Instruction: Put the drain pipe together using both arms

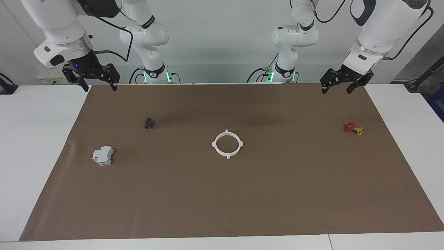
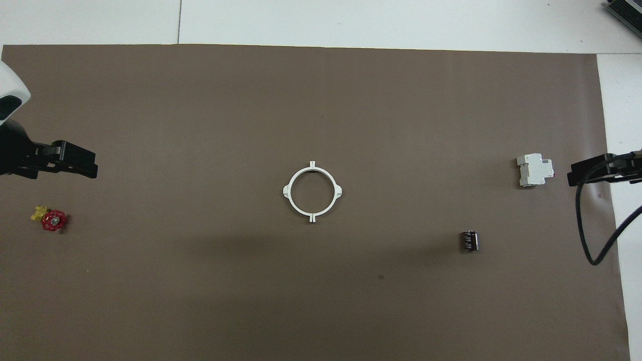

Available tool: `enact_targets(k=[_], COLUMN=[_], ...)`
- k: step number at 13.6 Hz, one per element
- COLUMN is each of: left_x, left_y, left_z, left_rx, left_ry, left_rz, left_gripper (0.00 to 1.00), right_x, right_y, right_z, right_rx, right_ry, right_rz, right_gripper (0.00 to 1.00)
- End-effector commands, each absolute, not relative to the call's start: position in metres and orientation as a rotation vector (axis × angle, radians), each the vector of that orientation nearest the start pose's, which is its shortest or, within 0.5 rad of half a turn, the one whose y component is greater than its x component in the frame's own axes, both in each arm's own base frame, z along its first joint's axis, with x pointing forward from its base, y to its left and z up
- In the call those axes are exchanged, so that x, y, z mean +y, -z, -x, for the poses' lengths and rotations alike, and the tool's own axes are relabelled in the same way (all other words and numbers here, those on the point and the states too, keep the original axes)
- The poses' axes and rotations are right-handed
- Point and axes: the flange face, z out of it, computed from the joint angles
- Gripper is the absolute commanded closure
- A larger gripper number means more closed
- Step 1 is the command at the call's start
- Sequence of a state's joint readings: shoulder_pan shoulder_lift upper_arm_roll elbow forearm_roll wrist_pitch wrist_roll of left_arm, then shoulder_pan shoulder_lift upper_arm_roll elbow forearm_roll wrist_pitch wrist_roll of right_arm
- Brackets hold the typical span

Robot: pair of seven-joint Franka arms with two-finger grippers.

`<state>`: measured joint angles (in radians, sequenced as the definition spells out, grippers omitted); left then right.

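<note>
The drain pipe (image 1: pixel 227 144) lies flat on the brown mat (image 1: pixel 222 194) as one closed white ring with four small nubs around it. Its two half-arcs meet end to end with no gap that shows, so the joining looks done, though whether the ends are truly locked cannot be told from here. Nothing touches it. If anything is left, it is only for the arms to settle clear.

Taking the ring as the landmark: the small black cylinder (image 1: pixel 148 123) lies toward the right arm's end from it and a little nearer the robots. The grey-white blocky box (image 1: pixel 103 155) sits further toward that end. The red and yellow valve (image 1: pixel 353 128) lies well apart from the ring toward the left arm's end.

Both arms are raised and drawn back, well apart from the ring. The left gripper (image 1: pixel 335 87) hangs by the middle of the mat's edge at its own end, fingers spread and empty. The right gripper (image 1: pixel 99 85) hangs by the middle of the mat's edge at the other end — also spread wide, holding nothing.
</note>
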<state>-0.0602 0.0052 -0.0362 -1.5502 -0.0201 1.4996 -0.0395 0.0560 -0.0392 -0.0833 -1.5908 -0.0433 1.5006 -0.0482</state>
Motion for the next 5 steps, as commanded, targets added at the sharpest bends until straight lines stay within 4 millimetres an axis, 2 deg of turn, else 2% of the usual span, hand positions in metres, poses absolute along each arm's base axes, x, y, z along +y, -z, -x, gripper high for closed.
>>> enact_targets(k=[1,5], left_x=[-0.0517,-0.0515], left_y=[-0.6244,-0.6226], left_z=[-0.5435,-0.5413], left_rx=[0.069,0.067], left_ry=[-0.059,-0.069], left_rz=[3.173,3.172], left_gripper=[0.00,0.00], right_x=[-0.0228,-0.0228], right_y=[-0.6350,-0.6350], right_z=[-0.5304,-0.5304], right_rx=[-0.004,-0.004], right_ry=[-0.083,-0.083], right_rz=[3.183,3.183], right_gripper=[0.00,0.00])
